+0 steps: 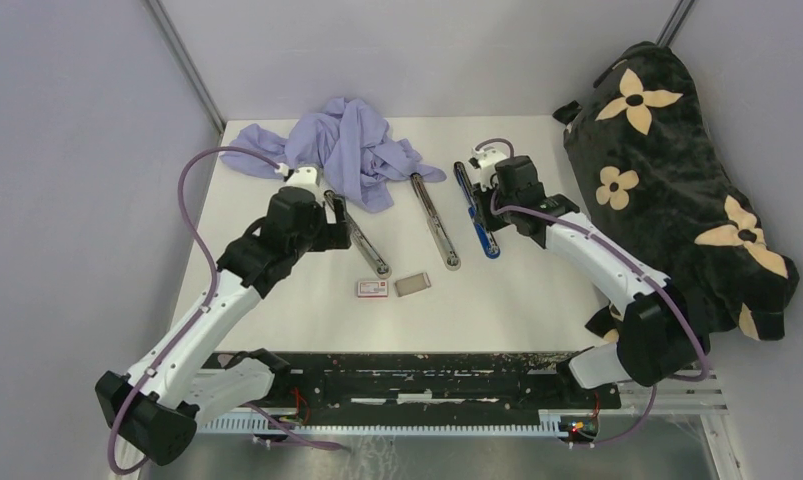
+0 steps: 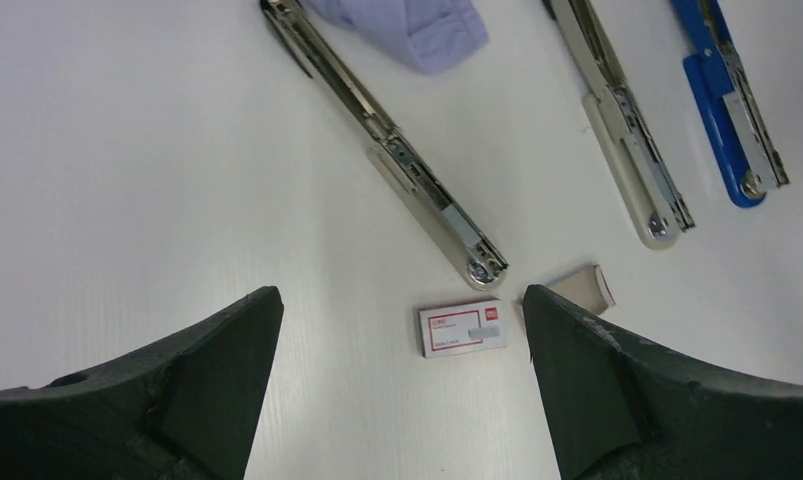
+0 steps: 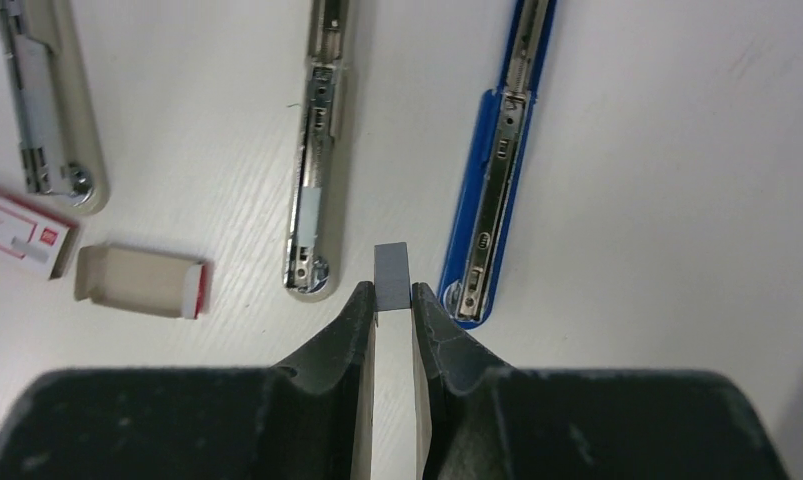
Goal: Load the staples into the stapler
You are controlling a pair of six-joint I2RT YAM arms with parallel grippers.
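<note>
Staples point(image 3: 391, 268) pinched, left gripper point(image 2: 402, 300) wide
We saw the right gripper point(image 3: 393, 298) clamped on the staples, at 9 o'clock of the blue stapler's point(image 3: 492, 190) rounded end; the left gripper gaped empty above the box point(image 2: 463, 328).

We've got a crumpled lilac cloth point(image 1: 349, 150) at the table's point(image 1: 497, 310) far edge. Off right, we see a black flowered cushion point(image 1: 677, 190).

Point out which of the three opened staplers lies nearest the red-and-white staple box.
The leftmost cream stapler; its near end stops just beside the box, while the others lie farther right.
</note>
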